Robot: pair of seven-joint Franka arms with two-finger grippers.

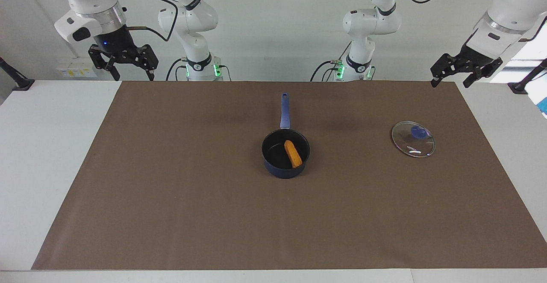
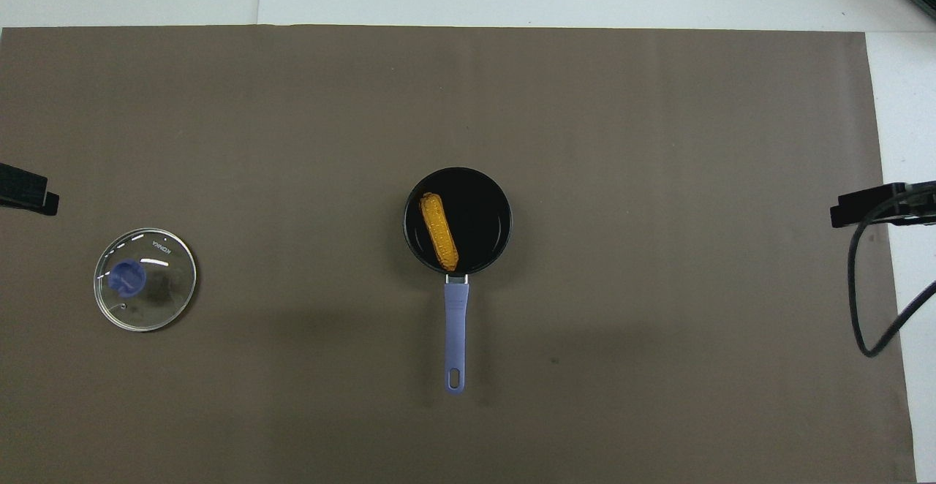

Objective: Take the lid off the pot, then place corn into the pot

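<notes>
We see the stubby orange corn cob point(image 1: 293, 154) inside the dark navy saucepan point(image 1: 285, 160), well apart from both raised, wide-spread, empty grippers: left gripper point(image 1: 452, 75), right gripper point(image 1: 125, 65).

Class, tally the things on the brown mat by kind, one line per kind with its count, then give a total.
Pot: 1
Corn, lying in the pot: 1
Lid, flat on the mat toward the left arm's end: 1
Total: 3
</notes>
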